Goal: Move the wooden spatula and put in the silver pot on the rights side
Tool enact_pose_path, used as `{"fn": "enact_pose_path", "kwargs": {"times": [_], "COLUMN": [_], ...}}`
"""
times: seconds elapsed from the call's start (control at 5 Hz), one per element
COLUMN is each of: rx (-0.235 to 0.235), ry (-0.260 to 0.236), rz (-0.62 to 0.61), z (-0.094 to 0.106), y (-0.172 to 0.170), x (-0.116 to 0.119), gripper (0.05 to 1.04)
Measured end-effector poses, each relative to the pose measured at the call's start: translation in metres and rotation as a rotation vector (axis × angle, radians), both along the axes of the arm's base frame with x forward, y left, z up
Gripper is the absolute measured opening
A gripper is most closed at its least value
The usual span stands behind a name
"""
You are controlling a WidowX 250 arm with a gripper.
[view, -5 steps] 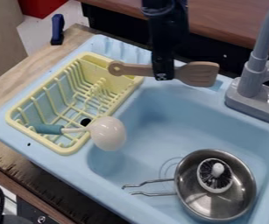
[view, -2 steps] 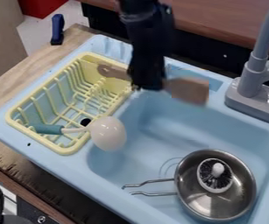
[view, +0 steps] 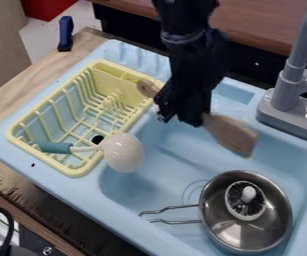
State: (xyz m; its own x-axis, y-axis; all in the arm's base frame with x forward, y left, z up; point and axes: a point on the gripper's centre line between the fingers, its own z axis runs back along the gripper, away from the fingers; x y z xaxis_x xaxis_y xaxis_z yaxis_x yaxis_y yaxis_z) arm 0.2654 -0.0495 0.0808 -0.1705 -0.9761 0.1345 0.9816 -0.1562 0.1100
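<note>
Nearest, silver pot [view: 216,225] sat in the basin of the blue sink [view: 132,210], round bristled item [view: 248,192] inside it, same spot as before. White ladle [view: 123,153] with teal handle lay across the near end of the yellow dish rack [view: 75,172], also unchanged. Farther back, the gripper [view: 180,118] had come nearer and lower than in the earlier frames, clamped on the wooden spatula [view: 230,133] mid-length. Spatula now slanted more, blade over the basin, short of the pot; handle end by the rack's far corner. Grey faucet [view: 287,90] stood at far right, unmoved.
</note>
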Motion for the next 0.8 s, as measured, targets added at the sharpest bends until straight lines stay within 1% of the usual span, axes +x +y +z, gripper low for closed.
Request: {"fn": "enact_pose_path", "kwargs": {"times": [0.2,0.4,0.6,0.8], "rx": [0.027,0.056,0.088,0.114], "ry": [-0.028,-0.052,-0.071,-0.087], "rz": [-0.084,-0.121,-0.108,-0.085], "z": [-0.002,-0.011,-0.023,-0.034], "y": [-0.015,-0.026,-0.033,-0.037], "x": [-0.001,-0.007,-0.012,-0.012], "gripper": [0.093,0.093,0.093,0.093]}}
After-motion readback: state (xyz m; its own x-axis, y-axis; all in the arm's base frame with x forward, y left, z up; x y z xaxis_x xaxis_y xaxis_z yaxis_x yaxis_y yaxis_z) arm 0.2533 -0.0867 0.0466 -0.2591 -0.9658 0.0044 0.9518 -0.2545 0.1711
